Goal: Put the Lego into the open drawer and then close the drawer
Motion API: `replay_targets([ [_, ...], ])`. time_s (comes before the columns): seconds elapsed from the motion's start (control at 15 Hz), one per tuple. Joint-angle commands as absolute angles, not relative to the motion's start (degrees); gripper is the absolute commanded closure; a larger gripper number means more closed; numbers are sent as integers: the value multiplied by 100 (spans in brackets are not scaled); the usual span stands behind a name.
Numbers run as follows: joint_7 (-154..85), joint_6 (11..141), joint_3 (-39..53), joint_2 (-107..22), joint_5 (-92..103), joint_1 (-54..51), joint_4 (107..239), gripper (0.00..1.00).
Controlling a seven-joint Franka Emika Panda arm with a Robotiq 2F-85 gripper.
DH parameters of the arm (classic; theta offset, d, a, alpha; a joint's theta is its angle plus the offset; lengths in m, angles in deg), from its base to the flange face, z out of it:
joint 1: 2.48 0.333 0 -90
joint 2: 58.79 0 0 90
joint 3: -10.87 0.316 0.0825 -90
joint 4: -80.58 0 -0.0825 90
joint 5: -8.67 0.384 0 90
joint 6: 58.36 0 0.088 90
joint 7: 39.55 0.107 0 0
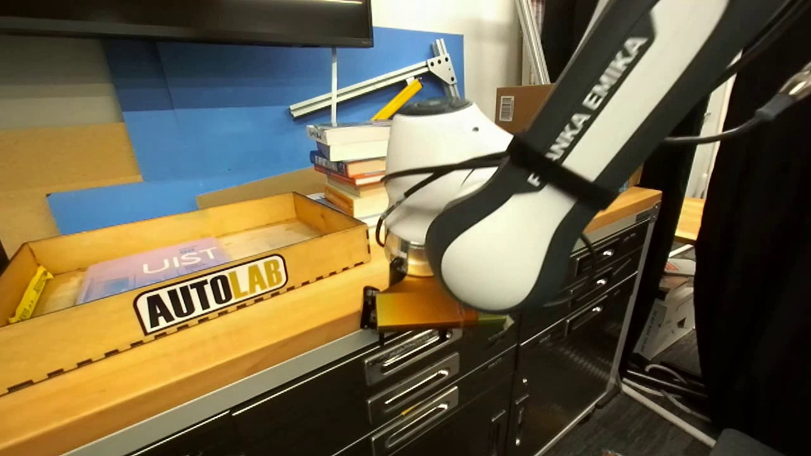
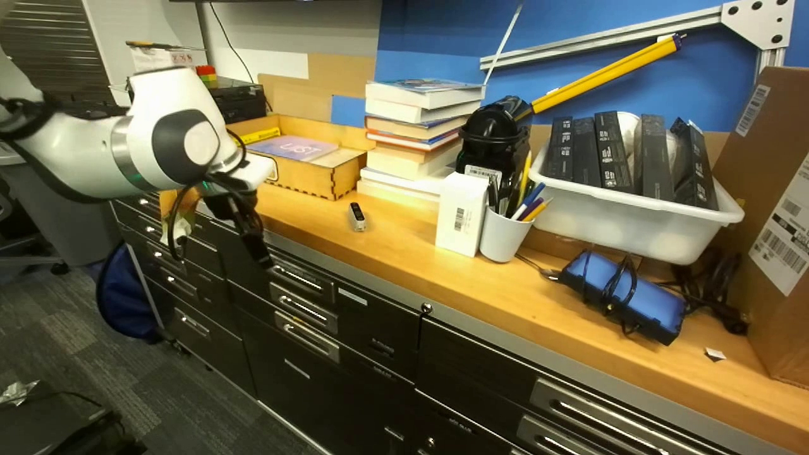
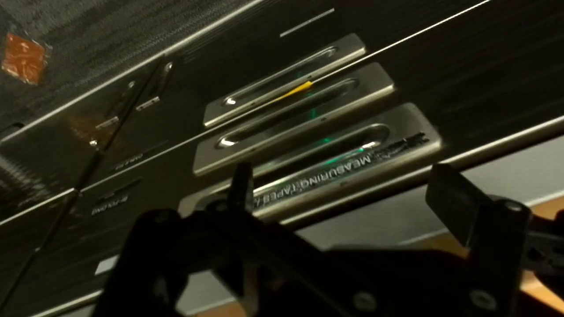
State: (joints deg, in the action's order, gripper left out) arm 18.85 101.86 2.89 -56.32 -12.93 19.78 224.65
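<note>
The light-blue Lego does not show in any view; it is hidden or out of view. My gripper (image 3: 343,193) is open in the wrist view, with no object between its fingers. It hangs in front of the black cabinet, by the counter's front edge; it also shows in an exterior view (image 2: 260,248). The top drawer (image 3: 308,176), labelled "MEASURING TAPES", lies behind the fingers and looks shut. The drawers below it also look shut. The drawer handles (image 1: 412,354) show in an exterior view, partly under the arm. I see no open drawer.
A wooden AUTOLAB tray (image 1: 329,266) stands on the counter (image 2: 404,253). A small dark grey oblong object (image 2: 357,217) lies near it. Stacked books (image 2: 417,133), a white box (image 2: 462,215), a pen cup (image 2: 504,237) and a white bin (image 2: 619,221) stand along the counter.
</note>
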Motion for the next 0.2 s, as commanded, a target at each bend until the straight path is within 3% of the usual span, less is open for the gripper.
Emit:
replay_targets([
  [0.0,363,9713,1204,-6943,88,1527,22985,0],
  [0.07,977,9897,1275,-6252,-509,1191,22654,0],
  [0.13,612,9789,1458,-6524,-105,1152,22740,0],
])
